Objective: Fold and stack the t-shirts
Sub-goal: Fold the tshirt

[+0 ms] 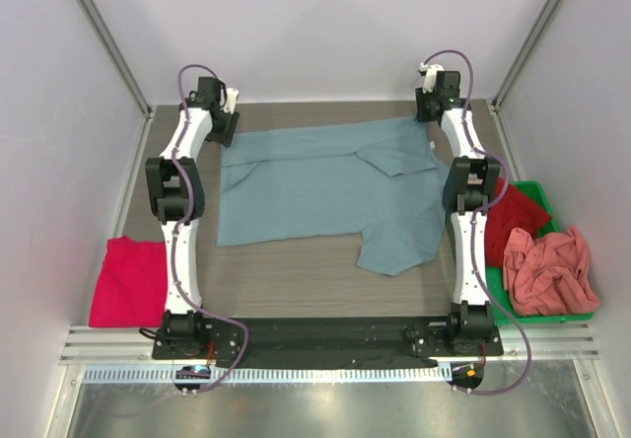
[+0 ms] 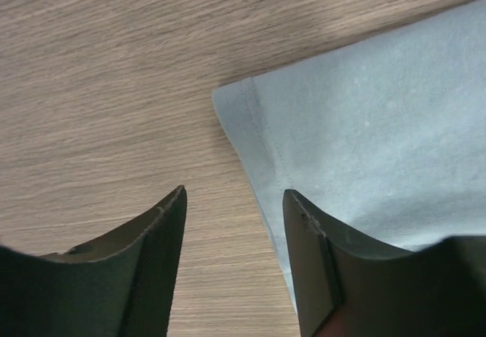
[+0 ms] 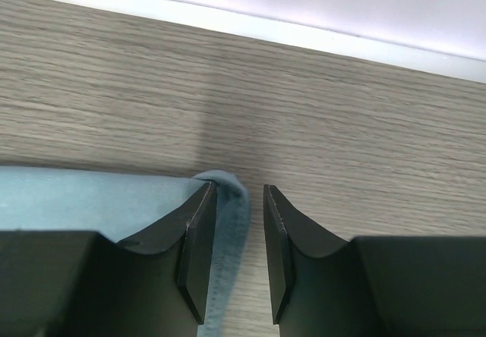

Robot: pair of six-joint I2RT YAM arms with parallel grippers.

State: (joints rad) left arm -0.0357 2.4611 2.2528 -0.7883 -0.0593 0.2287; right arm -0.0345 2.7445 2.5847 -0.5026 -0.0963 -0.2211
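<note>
Top cam: high, near side, looks down on whole tabletop (image 1: 296, 275). Wrist cams: v. close, angled down; all share grey-blue t-shirt (image 1: 315, 186) corners.

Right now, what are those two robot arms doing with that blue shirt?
The two arms are folding t-shirts. A grey-blue t-shirt lies spread on the table, and the left gripper and right gripper sit at its far corners with jaws open, gripping nothing. A magenta-pink shirt lies beside the left arm's base. A red shirt and a salmon-pink shirt wait in the green bin on the right.
</note>
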